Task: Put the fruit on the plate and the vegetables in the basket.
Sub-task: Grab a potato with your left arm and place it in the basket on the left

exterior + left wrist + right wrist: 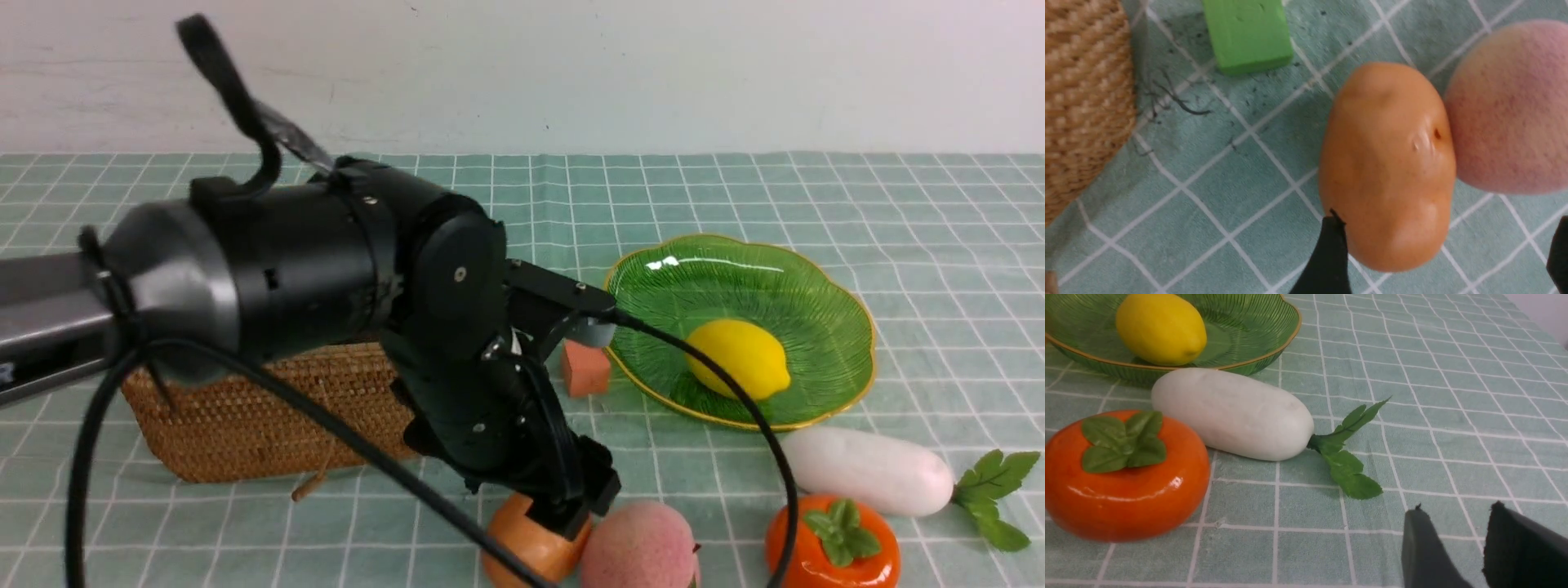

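The left pincer hangs low over the bench, jaws spread wide and gripping nothing. In the left wrist view one finger meets the edge of the potato, while the other finger stands well clear of it; so the potato lies partly in the gap, loose on the cloth.

The peach sits just to this pincer's right, touching the potato. The basket stands to its left and a little beyond. A green cube lies ahead of the pincer, near the basket wall. An orange cube lies beyond the pincer, just beside the rim of the plate. The lemon rests on the plate, well beyond the pincer and to its right — the only fruit there.

The right pincer shows only in its own wrist view; its jaws stand narrowly apart with nothing between them, close above the cloth. Ahead of it the radish lies on its side, leaves nearest the pincer and blunt end close against the plate wall. The persimmon sits upright beside the radish, cap up; whether the two touch cannot be told. Radish and persimmon both lie on the bench, outside basket and plate.
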{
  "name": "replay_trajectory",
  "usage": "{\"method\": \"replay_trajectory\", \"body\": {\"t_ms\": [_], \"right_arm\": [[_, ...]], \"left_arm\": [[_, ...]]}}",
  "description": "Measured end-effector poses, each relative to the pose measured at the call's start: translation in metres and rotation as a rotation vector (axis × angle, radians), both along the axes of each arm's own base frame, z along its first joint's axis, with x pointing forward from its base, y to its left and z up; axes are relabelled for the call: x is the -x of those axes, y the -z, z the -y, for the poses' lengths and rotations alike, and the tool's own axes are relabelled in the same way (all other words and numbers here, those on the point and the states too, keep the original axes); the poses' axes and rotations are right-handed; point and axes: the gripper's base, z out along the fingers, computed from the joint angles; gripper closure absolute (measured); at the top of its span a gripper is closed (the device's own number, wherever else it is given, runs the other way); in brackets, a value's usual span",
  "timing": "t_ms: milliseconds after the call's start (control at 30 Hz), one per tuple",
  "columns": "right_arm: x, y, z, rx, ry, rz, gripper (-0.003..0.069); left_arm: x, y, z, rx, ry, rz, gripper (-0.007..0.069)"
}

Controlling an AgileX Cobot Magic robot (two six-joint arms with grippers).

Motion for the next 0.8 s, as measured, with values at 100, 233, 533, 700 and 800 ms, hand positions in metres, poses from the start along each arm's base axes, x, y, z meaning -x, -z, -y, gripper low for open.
{"method": "replay_trajectory", "body": {"t_ms": [100,233,533,700,800], "right_arm": [[0.0,0.0,0.0,0.0,0.0,0.0,0.0417],[0.0,0.0,0.0,0.0,0.0,0.0,0.0417],[0.0,0.0,0.0,0.0,0.0,0.0,0.0417],[0.0,0.0,0.0,0.0,0.0,0.0,0.0417],[0.0,0.0,0.0,0.0,0.0,0.0,0.0417]], "left_arm": [[-0.006,0.006,0.004,-0.011,-0.011,-0.01,0.0006],[-0.012,0.029,0.008,-0.074,-0.008,-0.046,0.0053],[-0.018,0.047,0.008,-0.142,0.012,-0.045,0.012],[-0.018,0.047,0.007,-0.157,0.025,-0.044,0.0131],[-0.017,0.046,0.005,-0.175,0.047,-0.047,0.0136]]}}
